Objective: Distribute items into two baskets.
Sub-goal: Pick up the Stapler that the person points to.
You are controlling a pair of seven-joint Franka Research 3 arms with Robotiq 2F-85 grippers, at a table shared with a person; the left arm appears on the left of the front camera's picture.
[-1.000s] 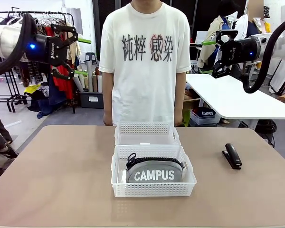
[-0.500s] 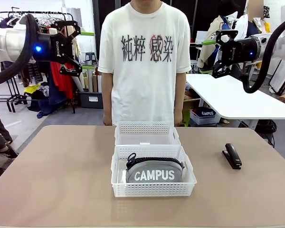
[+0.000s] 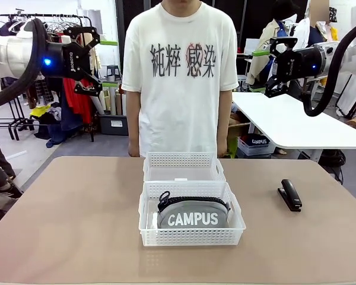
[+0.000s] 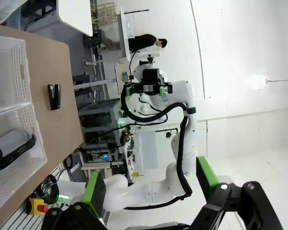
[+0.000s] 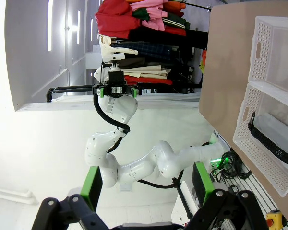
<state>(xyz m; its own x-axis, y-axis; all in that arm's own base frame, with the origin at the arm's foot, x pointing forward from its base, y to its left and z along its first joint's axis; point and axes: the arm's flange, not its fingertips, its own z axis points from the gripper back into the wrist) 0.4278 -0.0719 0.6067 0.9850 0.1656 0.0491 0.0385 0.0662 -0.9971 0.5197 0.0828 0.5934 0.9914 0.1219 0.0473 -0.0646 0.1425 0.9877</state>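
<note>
The grey "CAMPUS" pouch (image 3: 193, 216) lies in the near white basket (image 3: 191, 236) at the table's middle. Directly behind it, touching, stands the far basket (image 3: 181, 160), with nothing visible inside. The black stapler (image 3: 290, 195) lies on the table at the right, apart from both baskets. My left gripper (image 3: 101, 62) hangs open high above the table's left side. High at the right, my right gripper (image 3: 263, 71) is open too. In the left wrist view, my open left gripper (image 4: 151, 184) shows at the bottom, with the stapler (image 4: 54, 96) and pouch (image 4: 12, 146) at the left. My open right gripper (image 5: 146, 184) shows in the right wrist view, with the pouch (image 5: 278, 129) at that picture's right.
A person in a white T-shirt (image 3: 181, 77) stands at the far edge behind the baskets, arms at the sides. The tan tabletop (image 3: 71, 219) is bare left of the baskets and in front of the stapler. A white table (image 3: 291, 122) and clothes racks stand beyond.
My left gripper has risen a little, shifted right and turned its fingers more level. The right arm, baskets, pouch and stapler have not moved.
</note>
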